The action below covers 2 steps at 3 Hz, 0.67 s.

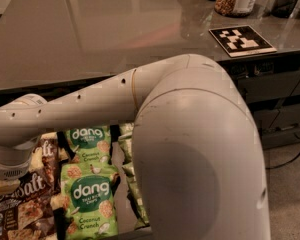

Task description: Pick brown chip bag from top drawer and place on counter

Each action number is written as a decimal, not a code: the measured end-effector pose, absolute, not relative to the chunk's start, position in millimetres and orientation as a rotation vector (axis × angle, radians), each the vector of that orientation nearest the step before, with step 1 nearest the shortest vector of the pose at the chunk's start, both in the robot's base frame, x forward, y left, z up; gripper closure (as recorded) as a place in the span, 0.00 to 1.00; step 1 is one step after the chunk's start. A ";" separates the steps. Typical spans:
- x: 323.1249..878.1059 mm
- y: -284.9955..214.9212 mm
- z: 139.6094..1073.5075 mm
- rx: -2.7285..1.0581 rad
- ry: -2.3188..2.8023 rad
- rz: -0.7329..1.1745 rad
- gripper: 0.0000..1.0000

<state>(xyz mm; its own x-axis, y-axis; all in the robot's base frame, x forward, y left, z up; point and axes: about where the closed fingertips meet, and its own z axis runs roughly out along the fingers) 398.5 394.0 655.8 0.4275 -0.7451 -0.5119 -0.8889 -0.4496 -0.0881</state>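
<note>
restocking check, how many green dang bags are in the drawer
2. The upper dang bag and lower dang bag lie in the top drawer, right of the gripper at far left. The arm may hide more.
</note>
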 end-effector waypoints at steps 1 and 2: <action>398.5 394.0 658.6 -2.341 1.400 0.580 1.00; 402.3 379.8 674.3 -2.276 1.355 0.605 1.00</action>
